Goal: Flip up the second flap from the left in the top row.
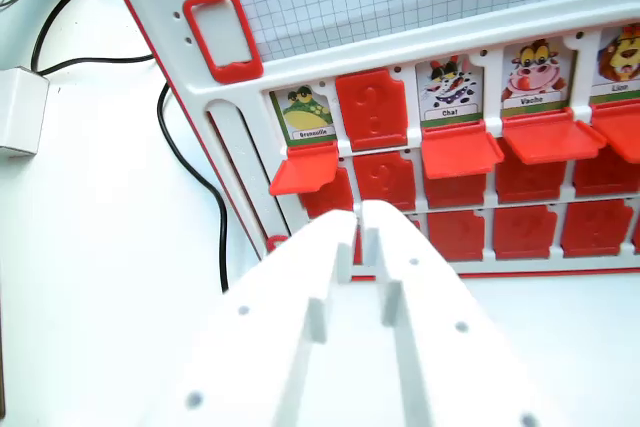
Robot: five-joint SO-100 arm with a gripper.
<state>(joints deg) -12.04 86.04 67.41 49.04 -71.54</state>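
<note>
Here, starting at the wrist view's left, you are seeing a white box sitting on the white table, with a black cable trailing past it toward the game board. A red clip is sitting on the board's white frame near its upper corner. Along the top row, the first flap is lying open under a frog picture. Just beside it, the second flap is standing closed, showing its red question-mark face. Further right, the cat, cow and lion pictures are showing above their lowered flaps. Your gripper is reaching in from below, its white fingers nearly pressed together with only a narrow slit between them, pinching nothing. Its tips are overlapping the lower rows, below the second flap and not touching it.
</note>
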